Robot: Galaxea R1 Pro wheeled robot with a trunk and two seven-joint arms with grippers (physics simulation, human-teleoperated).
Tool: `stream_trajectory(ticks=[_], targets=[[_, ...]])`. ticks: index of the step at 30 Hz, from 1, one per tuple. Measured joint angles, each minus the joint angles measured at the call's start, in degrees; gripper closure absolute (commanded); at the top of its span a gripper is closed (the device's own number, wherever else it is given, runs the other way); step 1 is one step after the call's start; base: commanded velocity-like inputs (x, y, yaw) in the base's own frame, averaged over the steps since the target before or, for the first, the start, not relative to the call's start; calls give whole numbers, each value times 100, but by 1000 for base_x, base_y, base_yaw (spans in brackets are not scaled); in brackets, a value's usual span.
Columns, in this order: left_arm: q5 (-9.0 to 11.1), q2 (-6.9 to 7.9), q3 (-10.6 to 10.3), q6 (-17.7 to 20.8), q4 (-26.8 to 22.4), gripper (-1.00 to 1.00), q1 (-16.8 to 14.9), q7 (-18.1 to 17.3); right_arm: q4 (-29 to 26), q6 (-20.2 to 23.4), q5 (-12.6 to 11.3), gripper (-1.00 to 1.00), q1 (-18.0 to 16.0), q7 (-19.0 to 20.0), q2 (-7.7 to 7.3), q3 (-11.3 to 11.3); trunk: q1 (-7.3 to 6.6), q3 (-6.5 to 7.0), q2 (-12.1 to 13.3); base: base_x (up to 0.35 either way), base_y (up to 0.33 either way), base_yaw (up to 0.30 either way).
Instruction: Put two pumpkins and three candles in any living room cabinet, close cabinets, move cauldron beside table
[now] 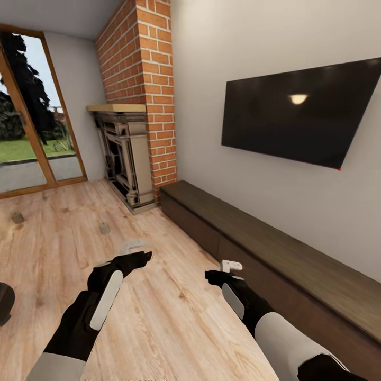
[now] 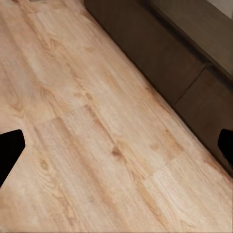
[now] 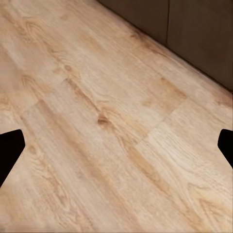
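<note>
On the wooden floor (image 1: 159, 317) in the head view, both arms reached forward with nothing held. The cabinet (image 1: 275, 259) ran along the wall under the television (image 1: 301, 111), its long axis stretching from about 5 o'clock up toward 12, all fronts closed. It lay at roughly 2 o'clock from the right gripper (image 1: 232, 266), the nearer arm by my judgement; the left gripper (image 1: 135, 248) sat well apart from it. Two small beige shapes, likely candles (image 1: 105, 228), lay on the floor at 11 o'clock. A dark rounded edge, perhaps the cauldron (image 1: 4, 301), showed at 9 o'clock.

In the left wrist view, fingertips (image 2: 9, 150) stood wide, empty, with cabinet fronts toward 2 o'clock.

In the right wrist view, fingertips (image 3: 9, 150) stood wide too.
</note>
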Motion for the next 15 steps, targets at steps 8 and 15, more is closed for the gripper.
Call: stream_trajectory(ticks=[8, 15], targets=[[11, 7, -3, 0, -221, -100, 13, -37, 0, 0, 0, -100, 0, -1, 0, 0, -1, 0, 0, 40, 0, 289], [13, 14, 4, 0, -201, -100, 13, -38, -7, -33, 30, -100, 1, -12, 0, 0, -3, 0, 0, 292, 0, 111]])
